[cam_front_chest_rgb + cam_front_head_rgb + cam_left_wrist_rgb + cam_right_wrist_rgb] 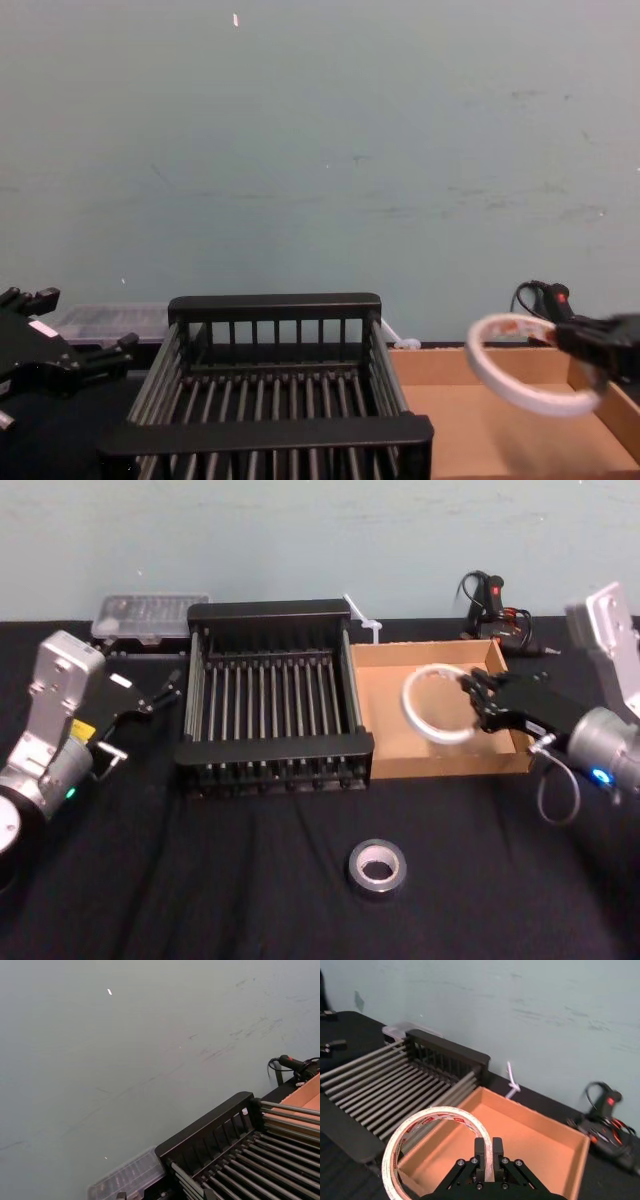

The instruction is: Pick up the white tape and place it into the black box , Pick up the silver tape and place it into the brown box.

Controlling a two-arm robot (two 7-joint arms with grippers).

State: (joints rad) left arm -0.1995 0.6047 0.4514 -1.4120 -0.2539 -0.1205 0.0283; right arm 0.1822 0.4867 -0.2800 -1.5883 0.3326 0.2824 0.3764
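Note:
The white tape (415, 720) is a thin ring held upright in the air over the brown box (440, 765). My right gripper (475, 695) is shut on the ring's wall; in the right wrist view both fingers (487, 1152) pinch the white tape (432, 1115). The chest view shows the ring (480, 355) hanging above the cardboard floor. The silver tape (377, 868) lies flat on the black cloth in front of both boxes. The black box (270, 610) stands to the left of the brown one, with nothing in it. My left gripper (160, 690) rests open at the black box's left side.
A clear plastic case (150, 615) sits behind the black box at the back left. A black and red tool with cables (490, 600) lies behind the brown box. A white strap (362, 615) pokes up between the two boxes at the back.

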